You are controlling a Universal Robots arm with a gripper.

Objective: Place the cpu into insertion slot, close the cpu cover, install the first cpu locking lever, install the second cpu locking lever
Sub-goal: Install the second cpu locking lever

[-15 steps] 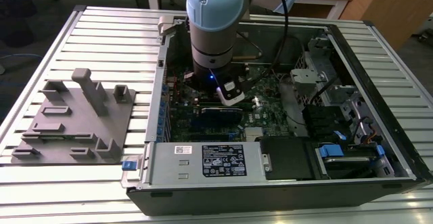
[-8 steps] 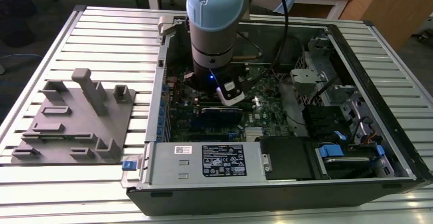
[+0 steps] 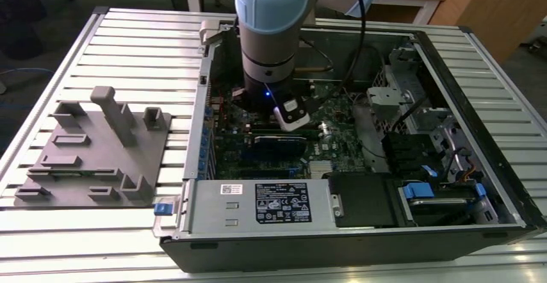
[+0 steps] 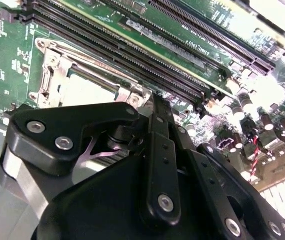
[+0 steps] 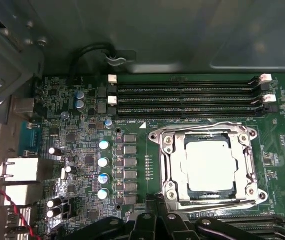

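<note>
The cpu (image 5: 208, 164) already lies in the insertion slot (image 5: 168, 172) on the green motherboard (image 5: 137, 125), the cpu cover (image 5: 246, 162) shut over it; both locking levers look latched, so little seems left; the claw (image 5: 155, 200), apparently narrowed and empty, hovers beside the socket.

I see the arm (image 3: 269, 33) reaching straight down into the open computer case (image 3: 359, 232), its wrist over the green motherboard (image 3: 329, 142). Grey fixture plate (image 3: 89, 158) sits on the slatted table (image 3: 128, 46), off to the exterior view's left of the case.
</note>
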